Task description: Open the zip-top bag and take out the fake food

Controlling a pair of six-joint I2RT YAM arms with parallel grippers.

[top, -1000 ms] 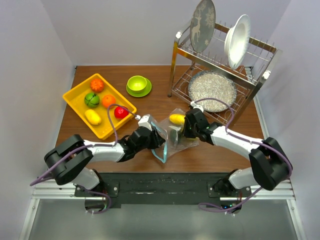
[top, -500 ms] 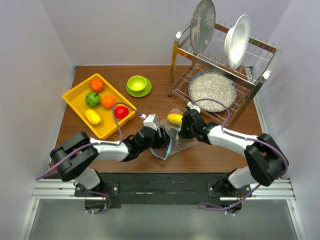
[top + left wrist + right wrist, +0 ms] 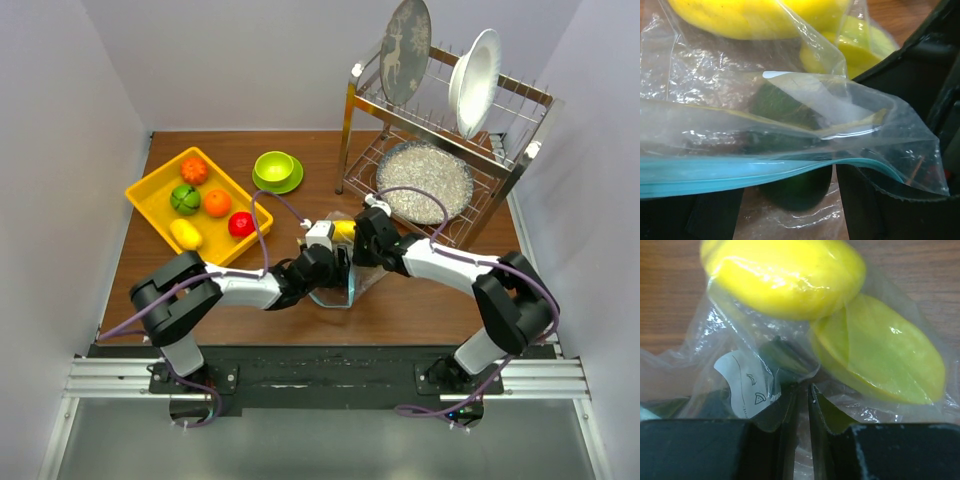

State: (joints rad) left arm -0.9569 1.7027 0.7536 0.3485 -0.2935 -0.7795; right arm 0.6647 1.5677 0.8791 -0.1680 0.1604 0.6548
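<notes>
the left gripper [image 3: 790,207] has sprung wide at the teal mouth of the zip-top bag [image 3: 705,90] while the right gripper [image 3: 801,400] stays clenched on its film, so the fake food [image 3: 785,275] inside looks reachable.

A yellow plastic tray [image 3: 152,193] sat at the left of a brown wooden table [image 3: 300,150]. A lime-green bowl [image 3: 273,163] on its saucer [image 3: 291,183] stood centre top. At upper right, a metal dish rack [image 3: 347,130] held an upright grey plate [image 3: 407,50], a white plate [image 3: 474,80] and a speckled dish [image 3: 430,170].
</notes>
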